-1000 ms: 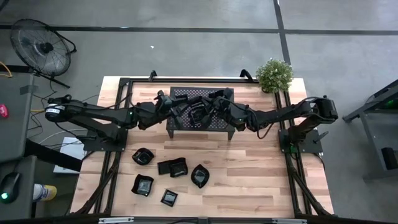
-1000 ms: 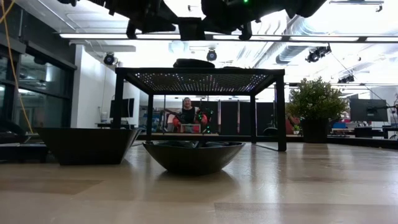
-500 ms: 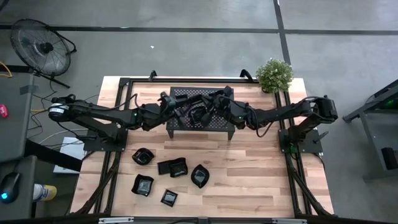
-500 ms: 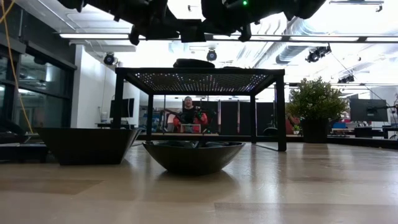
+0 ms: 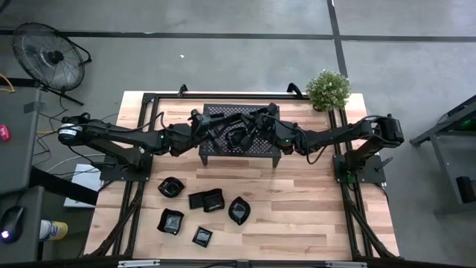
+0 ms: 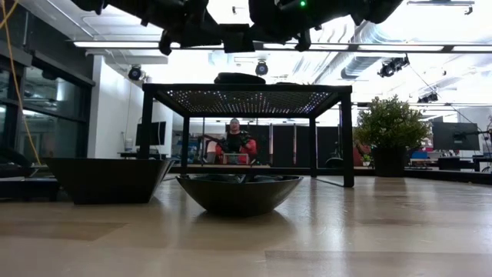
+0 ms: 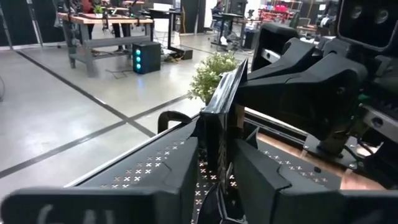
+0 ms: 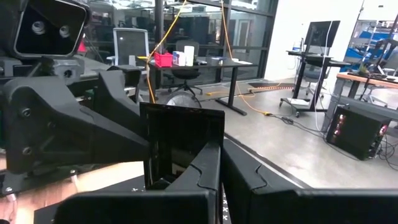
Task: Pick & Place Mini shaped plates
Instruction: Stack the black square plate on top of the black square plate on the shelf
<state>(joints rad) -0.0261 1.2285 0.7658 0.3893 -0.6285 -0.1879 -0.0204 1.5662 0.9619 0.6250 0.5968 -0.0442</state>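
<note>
Both grippers meet above the black mesh rack (image 5: 260, 149) at the table's far middle, and my right one is shut and my left one still closing on one square black mini plate (image 5: 232, 137) held upright between them. My left gripper (image 7: 216, 146) sees this plate (image 7: 222, 106) edge-on. My right gripper (image 8: 222, 152) sees its glossy face (image 8: 183, 140). Several other mini plates rest on their bases on the near part of the table, among them a leaf-shaped one (image 5: 239, 211) and a square one (image 5: 201, 237). In the low view a dark flat thing (image 6: 239, 78) lies on the rack's top. My left gripper is closing on the plate between its two fingers, one finger (image 7: 180, 165) at each face, low on the plate (image 7: 217, 134). The fingers lie level, coming from the table's left. The plate stands upright, lifted clear above the rack. My right gripper comes level from the table's right, its fingers close together at the plate's side edge (image 8: 219, 134). The edge runs down into the narrow gap between them, so one finger (image 8: 202, 165) stands before the plate's face. The fingers themselves hide the contact.
The rack stands on four legs (image 6: 347, 138) with free room beneath it. A potted plant (image 5: 328, 89) sits at the far right corner of the table. A bowl-like plate (image 6: 238, 194) and a square one (image 6: 108, 178) stand close before the low camera. A person (image 6: 234, 142) sits far behind.
My left gripper has moved a little toward the table's right over the rack, closing on my right gripper, and has then kept still. The plates on the table have not moved.
</note>
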